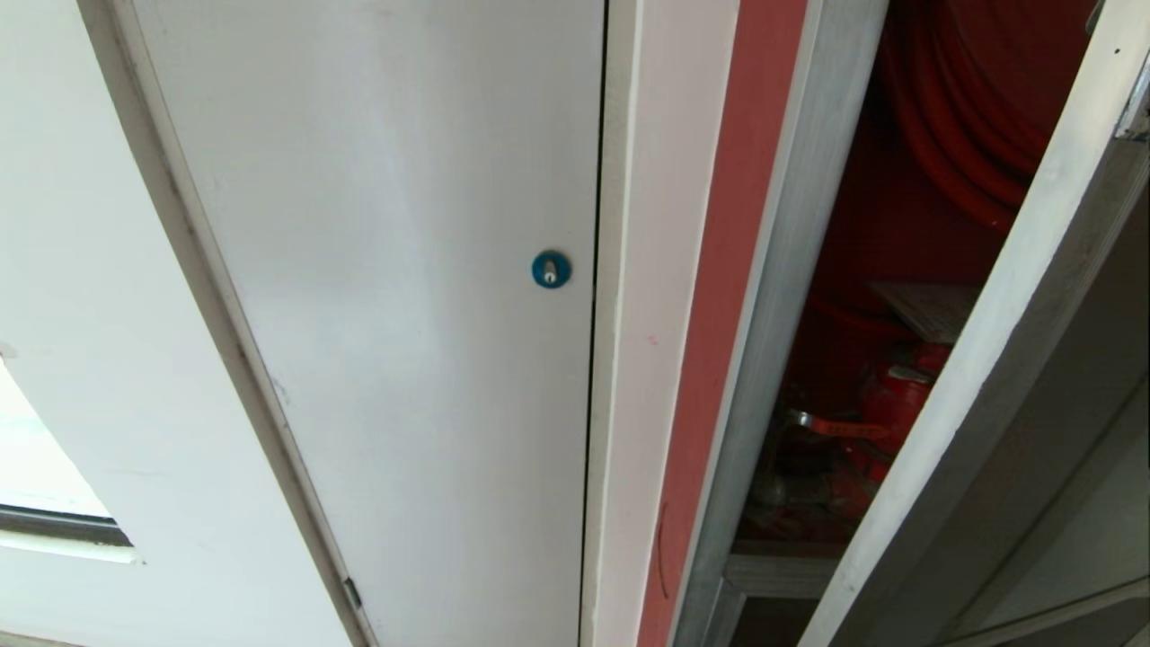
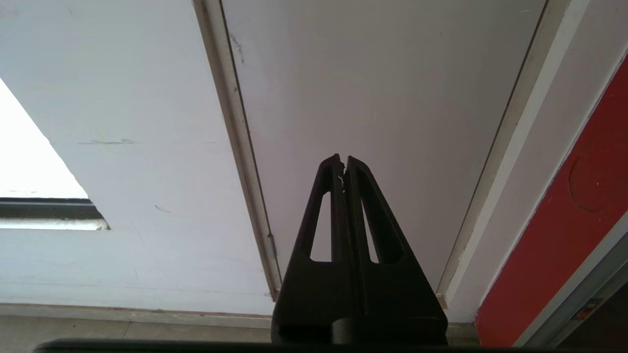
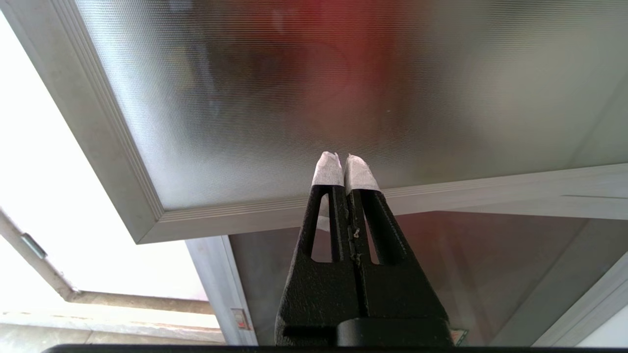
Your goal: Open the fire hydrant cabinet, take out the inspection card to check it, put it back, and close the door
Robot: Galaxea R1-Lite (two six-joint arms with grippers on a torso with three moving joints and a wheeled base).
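Right gripper (image 3: 342, 164) jaws closed, empty, facing door (image 3: 304, 98) glass; left gripper (image 2: 342, 164) likewise closed. Door ajar, inspection card (image 1: 930, 307) inside fire hydrant cabinet (image 1: 898, 225). Risk: narrow gap, arm snags door frame reaching card.

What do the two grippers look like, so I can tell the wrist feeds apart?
Both are black, tapering to a point, with a long slot cut through each finger. The right gripper has white tape wrapped round its fingertips; the left gripper is bare black.
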